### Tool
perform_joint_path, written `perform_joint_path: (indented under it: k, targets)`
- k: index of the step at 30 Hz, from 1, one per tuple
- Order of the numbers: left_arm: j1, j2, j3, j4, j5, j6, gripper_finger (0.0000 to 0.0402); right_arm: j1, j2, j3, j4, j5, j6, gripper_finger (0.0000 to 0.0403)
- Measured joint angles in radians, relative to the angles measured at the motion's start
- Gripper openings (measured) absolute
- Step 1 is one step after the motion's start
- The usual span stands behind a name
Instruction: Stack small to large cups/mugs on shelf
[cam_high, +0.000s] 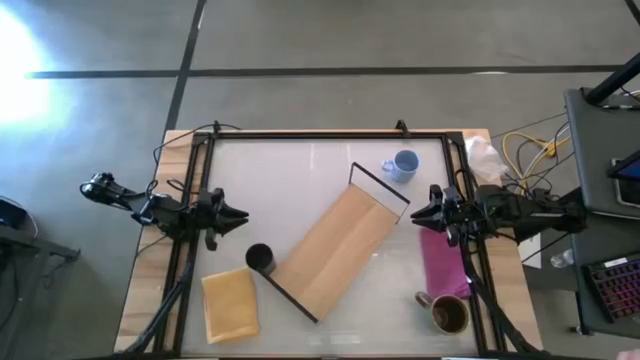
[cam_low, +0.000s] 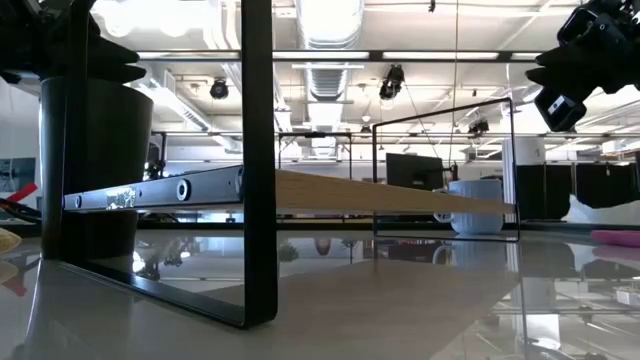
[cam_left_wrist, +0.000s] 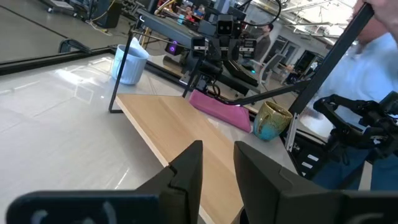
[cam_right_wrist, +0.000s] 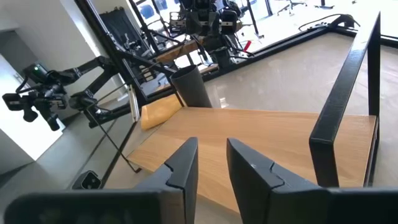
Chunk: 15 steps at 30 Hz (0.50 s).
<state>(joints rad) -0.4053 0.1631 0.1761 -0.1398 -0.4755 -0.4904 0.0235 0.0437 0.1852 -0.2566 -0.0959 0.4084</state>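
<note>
The shelf (cam_high: 335, 250), a long tan board with black end frames, lies slantwise across the middle of the table. The small black cup (cam_high: 260, 258) stands at its near-left end. The light blue mug (cam_high: 403, 165) stands by its far-right frame. The brown mug (cam_high: 449, 314) stands at the near right, beside the pink cloth. My left gripper (cam_high: 243, 216) hovers at the table's left, just beyond the black cup, fingers a little apart (cam_left_wrist: 217, 163), holding nothing. My right gripper (cam_high: 416, 213) hovers at the right by the shelf's far end, likewise slightly open (cam_right_wrist: 211, 158) and holding nothing.
A pink cloth (cam_high: 443, 262) lies along the right side between the blue and brown mugs. A yellow-tan square pad (cam_high: 230, 304) lies at the near left corner. Black rails (cam_high: 330, 133) frame the table. Bare glossy table shows at the far left (cam_high: 280, 175).
</note>
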Motion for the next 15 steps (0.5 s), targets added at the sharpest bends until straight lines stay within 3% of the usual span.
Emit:
perform_joint_path:
  k: [12,15]
  targets:
    - [0.0,0.0,0.0,0.0,0.0,0.0,0.0077,0.0,0.0,0.0,0.004,0.005,-0.008,0.0074]
    - [0.0,0.0,0.0,0.0,0.0,0.0,0.0077,0.0,0.007,-0.001,0.142,0.16,-0.318,0.0078]
